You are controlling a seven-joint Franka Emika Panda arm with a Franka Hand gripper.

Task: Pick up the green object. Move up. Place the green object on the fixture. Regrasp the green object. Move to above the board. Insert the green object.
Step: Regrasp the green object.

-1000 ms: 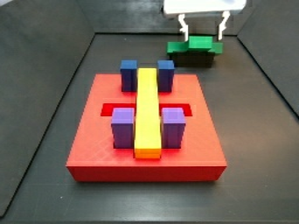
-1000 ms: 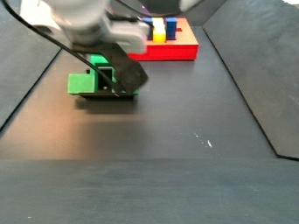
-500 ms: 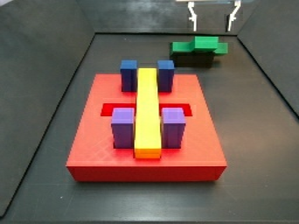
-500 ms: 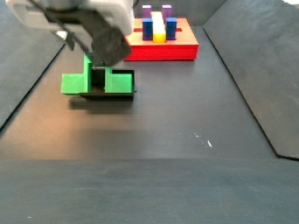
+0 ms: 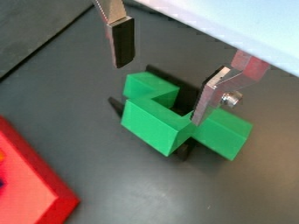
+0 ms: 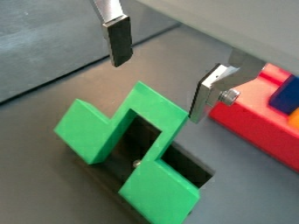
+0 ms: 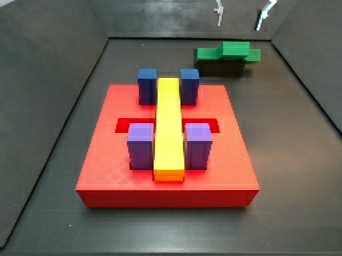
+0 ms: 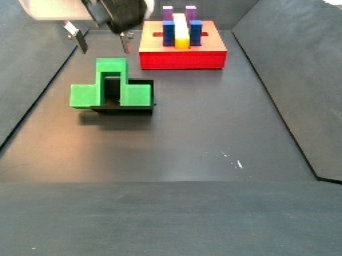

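The green object (image 5: 176, 121) rests on the dark fixture (image 6: 176, 168), its raised middle block up; it also shows in both side views (image 7: 227, 52) (image 8: 114, 88) and in a wrist view (image 6: 122, 149). My gripper (image 5: 163, 61) hangs open and empty well above it, with nothing between the silver fingers (image 5: 119, 39). In both side views the gripper is high over the piece (image 7: 241, 14) (image 8: 102, 34). The red board (image 7: 167, 170) holds the yellow bar (image 7: 168, 125) and the blue and purple blocks.
The board lies apart from the fixture on the dark floor (image 8: 201, 150), also seen in a side view (image 8: 185, 52). Raised dark walls edge the floor on both sides (image 7: 314, 90). A red corner of the board shows in both wrist views (image 5: 30, 188) (image 6: 263, 122).
My gripper has risen straight up from the green object. The green piece stays on the fixture.
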